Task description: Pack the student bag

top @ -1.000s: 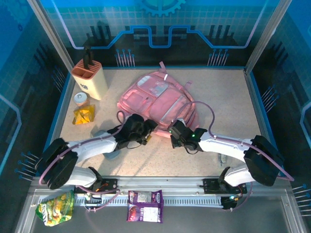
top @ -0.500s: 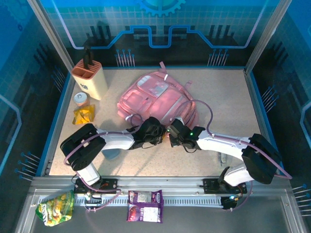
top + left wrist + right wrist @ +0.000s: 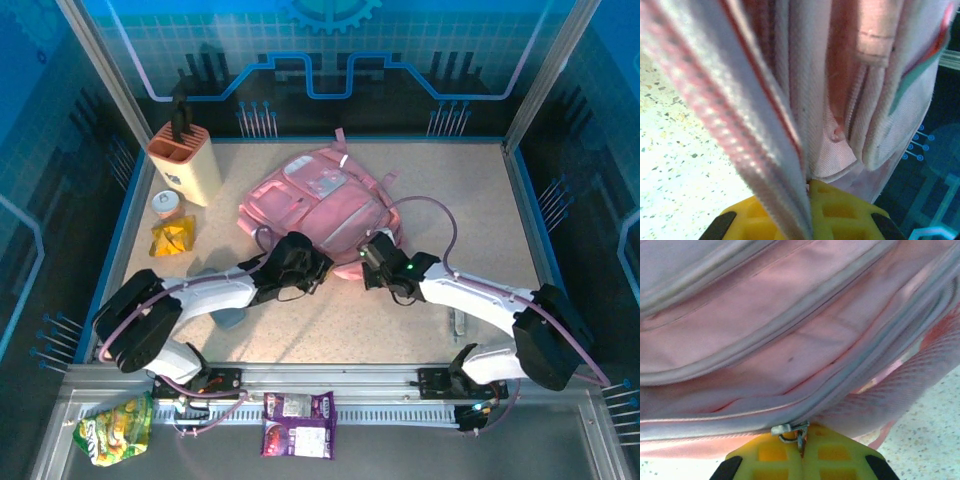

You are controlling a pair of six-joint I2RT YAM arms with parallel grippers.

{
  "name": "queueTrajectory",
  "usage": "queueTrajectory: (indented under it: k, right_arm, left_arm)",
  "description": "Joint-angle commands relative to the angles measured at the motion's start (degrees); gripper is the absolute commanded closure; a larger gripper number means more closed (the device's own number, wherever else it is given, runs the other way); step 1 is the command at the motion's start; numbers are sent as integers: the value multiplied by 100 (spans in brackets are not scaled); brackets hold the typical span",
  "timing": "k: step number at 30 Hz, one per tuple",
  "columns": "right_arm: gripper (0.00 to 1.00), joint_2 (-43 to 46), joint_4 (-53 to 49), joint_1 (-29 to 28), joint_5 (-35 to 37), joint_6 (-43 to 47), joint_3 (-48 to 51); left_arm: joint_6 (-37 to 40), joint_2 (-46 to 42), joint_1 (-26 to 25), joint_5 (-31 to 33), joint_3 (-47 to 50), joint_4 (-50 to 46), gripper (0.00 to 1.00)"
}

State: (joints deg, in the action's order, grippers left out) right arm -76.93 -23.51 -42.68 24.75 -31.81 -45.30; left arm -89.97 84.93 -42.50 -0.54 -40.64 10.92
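Note:
The student bag (image 3: 322,198) is a pink backpack lying flat mid-table, front pockets up. My left gripper (image 3: 308,264) is at its near edge. In the left wrist view its yellow fingers (image 3: 845,212) are shut on a grey-pink zip edge (image 3: 765,150) of the bag (image 3: 825,90), which hangs in folds above them. My right gripper (image 3: 372,250) is at the bag's near right corner. Seen from the right wrist, that gripper (image 3: 802,440) is shut on a small metal zipper pull (image 3: 790,431) at the end of the bag's (image 3: 790,340) grey zip.
A peach knife block (image 3: 186,162), a small jar (image 3: 167,203) and a yellow snack packet (image 3: 172,238) stand at the left. A grey-blue object (image 3: 228,316) lies under the left arm. A green snack bag (image 3: 115,428) and a purple packet (image 3: 298,424) lie on the front rail.
My left gripper went from open to shut on the bag's zip edge. The right gripper moved back and right with the zipper pull. The bag shifted slightly back.

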Motion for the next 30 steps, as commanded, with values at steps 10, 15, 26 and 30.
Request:
queueTrajectory:
  k: [10,15,26,30]
  right_arm:
    - [100,159,-701,-319,397,-109,134]
    - [100,-377,-425,-751,76,-445,-214]
    - [100,-398,-81,-769,-29,-326,-54]
    - [100,-395,-7,-789,-80,-331,-15]
  left_arm:
    - [3078,-770,1641,-1108,-333,-1713,100]
    - [3518,-782,1964,-1067,-504,-2031,77]
    - [888,-2154,900,-106,945,-1212,36]
    - [104,-1614,96,307,591,-994,32]
